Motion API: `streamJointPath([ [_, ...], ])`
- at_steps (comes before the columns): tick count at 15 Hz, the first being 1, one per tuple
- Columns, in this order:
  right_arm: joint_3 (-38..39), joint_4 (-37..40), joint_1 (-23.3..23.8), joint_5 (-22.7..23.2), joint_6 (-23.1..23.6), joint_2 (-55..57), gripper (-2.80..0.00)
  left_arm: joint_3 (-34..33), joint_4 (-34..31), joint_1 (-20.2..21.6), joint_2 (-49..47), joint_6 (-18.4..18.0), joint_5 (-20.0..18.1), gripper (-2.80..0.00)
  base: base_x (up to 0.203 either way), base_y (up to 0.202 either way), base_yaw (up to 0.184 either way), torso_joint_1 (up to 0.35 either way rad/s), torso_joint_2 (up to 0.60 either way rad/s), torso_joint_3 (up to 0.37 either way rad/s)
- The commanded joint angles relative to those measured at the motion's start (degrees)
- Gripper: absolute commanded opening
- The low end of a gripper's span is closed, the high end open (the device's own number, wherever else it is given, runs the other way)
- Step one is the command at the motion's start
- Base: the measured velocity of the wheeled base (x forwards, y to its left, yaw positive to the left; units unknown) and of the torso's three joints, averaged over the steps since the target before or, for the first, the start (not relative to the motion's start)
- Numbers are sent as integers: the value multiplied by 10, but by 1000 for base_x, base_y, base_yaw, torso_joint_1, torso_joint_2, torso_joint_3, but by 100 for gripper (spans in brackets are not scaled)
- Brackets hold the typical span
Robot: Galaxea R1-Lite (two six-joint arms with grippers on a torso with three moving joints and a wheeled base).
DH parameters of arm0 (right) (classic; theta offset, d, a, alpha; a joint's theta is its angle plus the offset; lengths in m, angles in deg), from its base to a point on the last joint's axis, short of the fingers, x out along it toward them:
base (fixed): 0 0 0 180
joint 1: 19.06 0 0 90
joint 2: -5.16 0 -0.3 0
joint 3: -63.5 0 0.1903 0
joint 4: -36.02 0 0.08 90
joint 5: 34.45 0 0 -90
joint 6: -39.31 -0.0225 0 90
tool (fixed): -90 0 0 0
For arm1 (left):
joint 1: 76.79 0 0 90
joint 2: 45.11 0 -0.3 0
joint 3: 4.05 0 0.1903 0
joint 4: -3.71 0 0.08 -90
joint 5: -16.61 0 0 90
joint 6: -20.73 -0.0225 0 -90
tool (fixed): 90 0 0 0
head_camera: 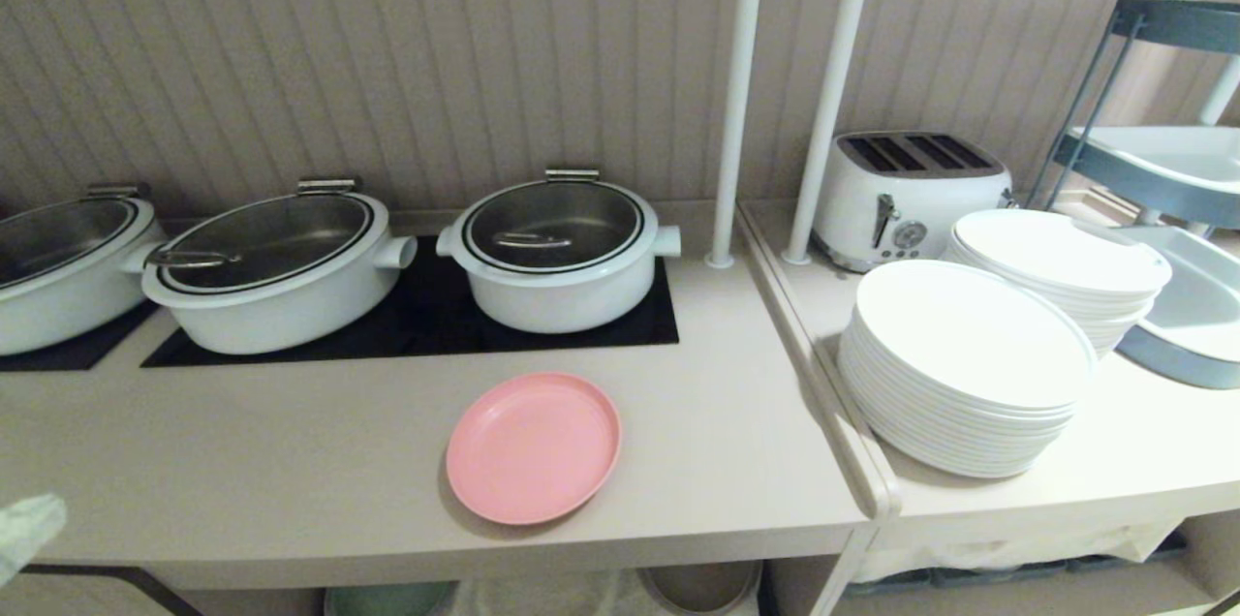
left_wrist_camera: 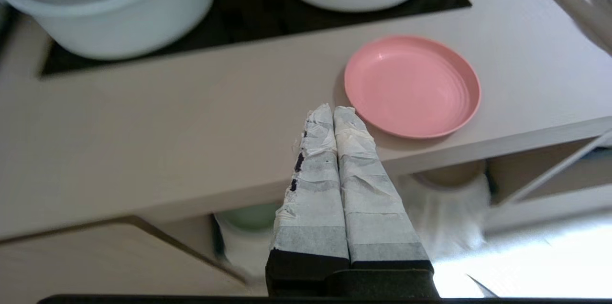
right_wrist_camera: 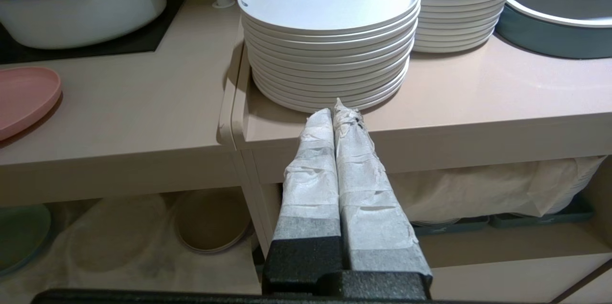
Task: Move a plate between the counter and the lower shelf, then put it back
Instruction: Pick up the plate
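A catering kitchen: three lidded white pots (head_camera: 557, 253) sit on black hob panels (head_camera: 426, 316), with stacks of white plates (head_camera: 969, 364) and a toaster (head_camera: 911, 195) alongside.

Even, soft indoor light on my feeds. Plate (head_camera: 533, 446) casts a faint shadow toward me on the counter (head_camera: 242, 442). Left wrist view: motion blur at edges, glare low right. Head view bows at its margins.

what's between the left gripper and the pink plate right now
Nothing: in the left wrist view only bare counter separates the shut left gripper from the plate.
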Motion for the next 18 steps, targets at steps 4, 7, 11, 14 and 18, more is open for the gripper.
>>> streamJointPath([
  [4,0,0,0,0,0,1,-280,63,-27,-1,-185,64,2,-280,0,0,0,0,0,0],
  [7,0,0,0,0,0,1,-280,84,-61,-10,-255,94,0,-280,0,0,0,0,0,0],
  [11,0,0,0,0,0,1,-280,109,-76,-74,-343,140,0,-280,0,0,0,0,0,0],
  [14,0,0,0,0,0,1,-280,145,-84,-109,-422,145,-1,-280,0,0,0,0,0,0],
  [18,0,1,0,0,0,1,-280,193,-125,-121,-514,144,1,-280,0,0,0,0,0,0],
])
